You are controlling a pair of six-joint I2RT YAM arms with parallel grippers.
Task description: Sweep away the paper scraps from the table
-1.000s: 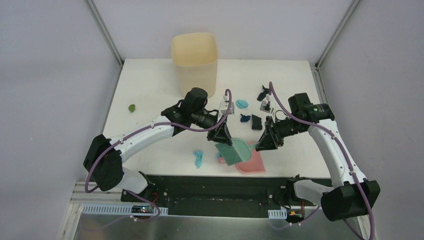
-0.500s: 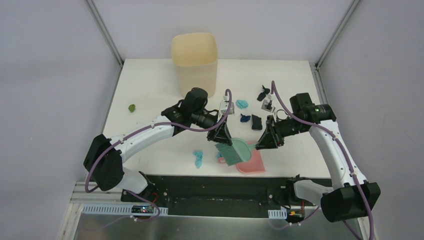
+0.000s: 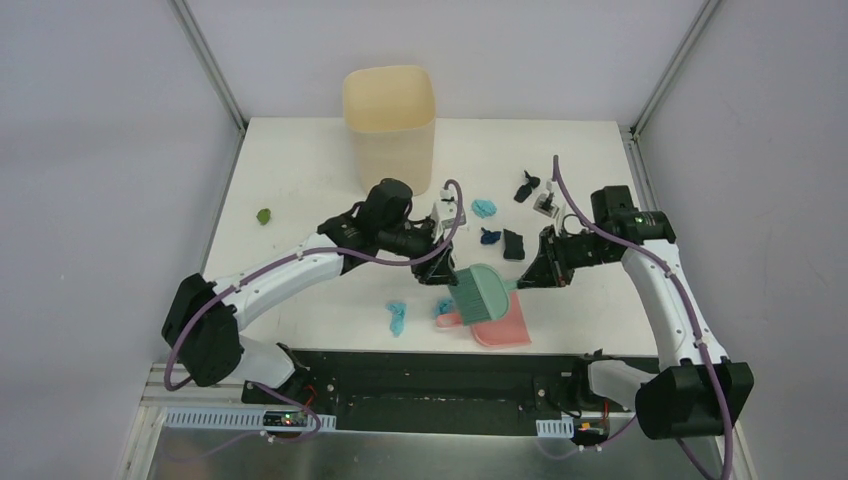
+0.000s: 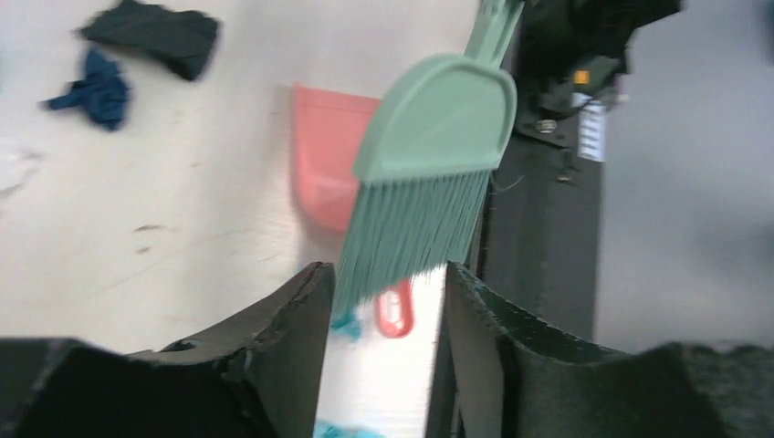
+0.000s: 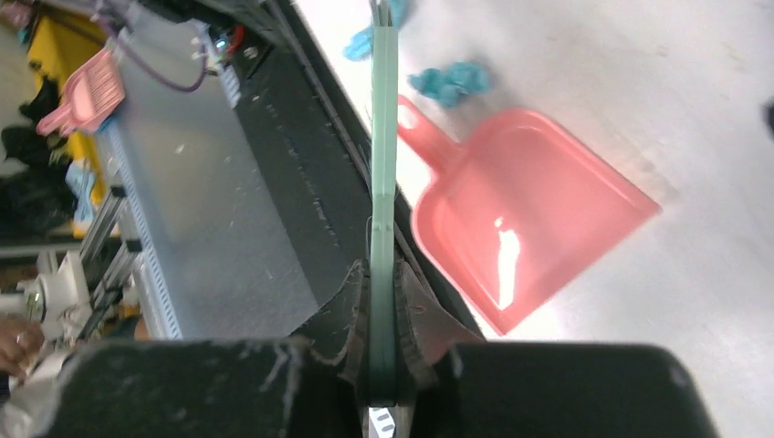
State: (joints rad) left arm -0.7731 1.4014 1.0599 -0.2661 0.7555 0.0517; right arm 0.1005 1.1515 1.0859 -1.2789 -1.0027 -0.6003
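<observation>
paper scraps [image 3: 489, 236] mid-frame on table [image 3: 300, 170], just above brush [image 3: 481, 291], handle running right into right gripper [image 3: 533, 275], nearer arm | left wrist: left gripper [image 4: 383, 274] fingers spread, bristle tips between, scraps upper left | right wrist: fingers pinching brush handle, dustpan [image 5: 520, 210] right

brush: you see the teal hand brush [image 3: 483, 292] overlapping the pink dustpan's [image 3: 507, 333] far-left corner, handle tip at your right gripper [image 3: 528, 280] | left gripper [image 3: 450, 270]: just beyond-left of the dustpan, at the bristles | scraps: light blue scrap [image 3: 397, 316] left of the dustpan; navy scrap [image 3: 490, 236] and black scrap [image 3: 513, 244] beyond it; green scrap [image 3: 263, 215] far left
</observation>
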